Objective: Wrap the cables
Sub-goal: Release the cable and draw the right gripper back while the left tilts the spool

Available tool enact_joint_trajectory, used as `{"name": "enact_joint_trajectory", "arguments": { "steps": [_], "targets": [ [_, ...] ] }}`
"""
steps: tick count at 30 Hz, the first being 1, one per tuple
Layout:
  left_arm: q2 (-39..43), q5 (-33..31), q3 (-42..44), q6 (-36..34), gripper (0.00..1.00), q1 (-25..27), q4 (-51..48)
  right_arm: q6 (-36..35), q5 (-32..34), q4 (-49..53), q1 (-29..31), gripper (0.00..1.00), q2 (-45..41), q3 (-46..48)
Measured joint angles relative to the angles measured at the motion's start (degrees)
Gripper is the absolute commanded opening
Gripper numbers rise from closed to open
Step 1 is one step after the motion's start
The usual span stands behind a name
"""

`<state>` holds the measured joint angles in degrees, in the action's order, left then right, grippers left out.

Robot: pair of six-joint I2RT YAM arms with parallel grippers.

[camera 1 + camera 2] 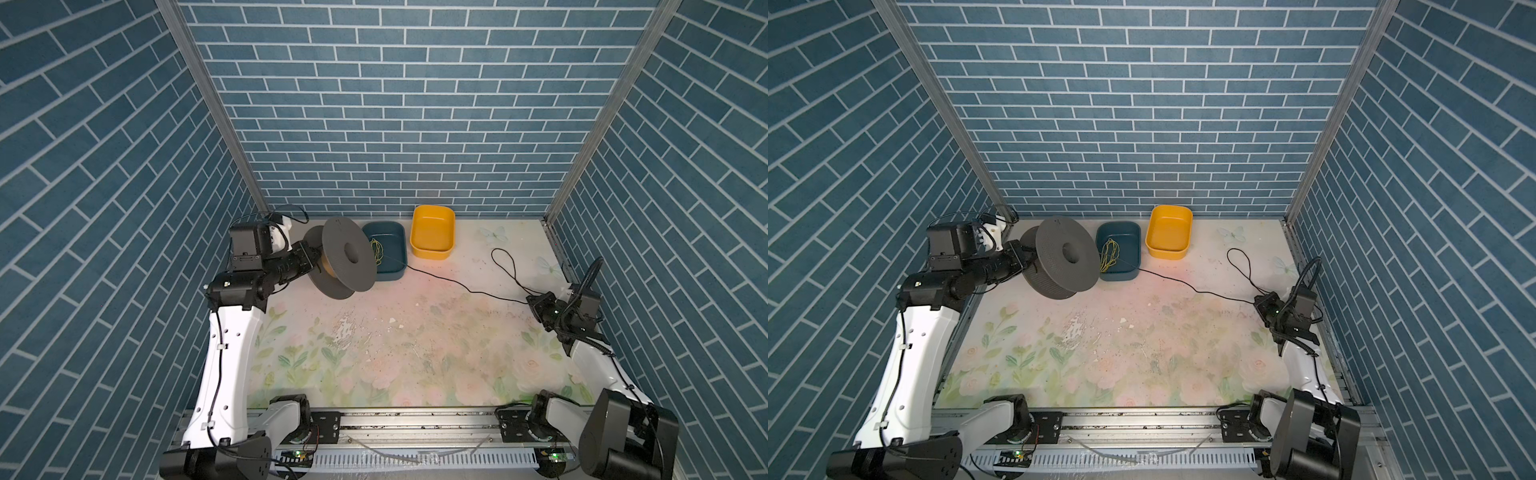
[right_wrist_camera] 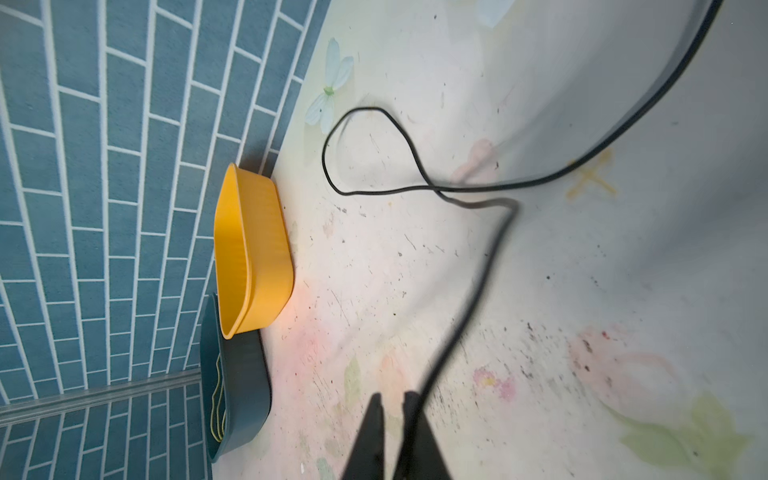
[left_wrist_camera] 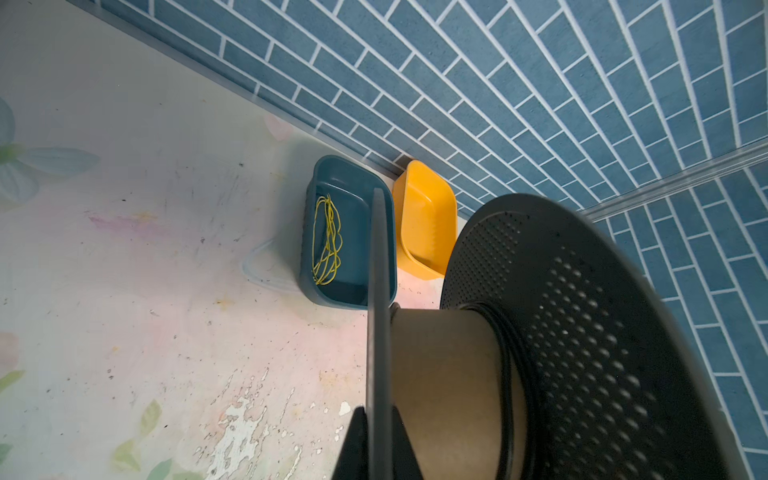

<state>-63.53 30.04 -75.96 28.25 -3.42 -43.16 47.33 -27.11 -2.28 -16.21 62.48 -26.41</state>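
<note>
The thin black cable [image 1: 457,284] runs across the mat from the dark grey spool [image 1: 345,257] to my right gripper [image 1: 534,301], with a loose loop [image 1: 505,266] lying behind it. A few black turns [image 3: 509,374] sit on the spool's brown core. My left gripper [image 3: 380,409] is shut on the edge of one spool flange [image 3: 379,291] and holds the spool tilted off the mat. In the right wrist view my right gripper [image 2: 392,395] shows a narrow gap between its fingers. The cable [image 2: 478,286] runs along one finger, not clamped in the gap.
A dark blue bin [image 1: 401,249] holding yellow strands [image 1: 376,249] stands right beside the spool. A yellow bin [image 1: 432,249] stands against the back wall. Blue brick-pattern walls close in the left, right and back sides. The mat's surface is worn and speckled.
</note>
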Motion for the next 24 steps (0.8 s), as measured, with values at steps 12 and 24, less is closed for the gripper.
{"name": "enact_joint_trajectory", "arguments": {
  "steps": [12, 24],
  "targets": [
    [-2.2, 1.0, 0.7, 1.1, 0.0, 5.2, 1.7, -2.8, -4.2, 1.3, 0.0, 0.64, -4.1, 0.6],
    [-4.2, -1.8, -4.1, 3.3, 0.0, 16.4, 2.8, -4.6, -7.5, -1.1, 10.4, 0.67, -6.9, 0.5]
  ]
}}
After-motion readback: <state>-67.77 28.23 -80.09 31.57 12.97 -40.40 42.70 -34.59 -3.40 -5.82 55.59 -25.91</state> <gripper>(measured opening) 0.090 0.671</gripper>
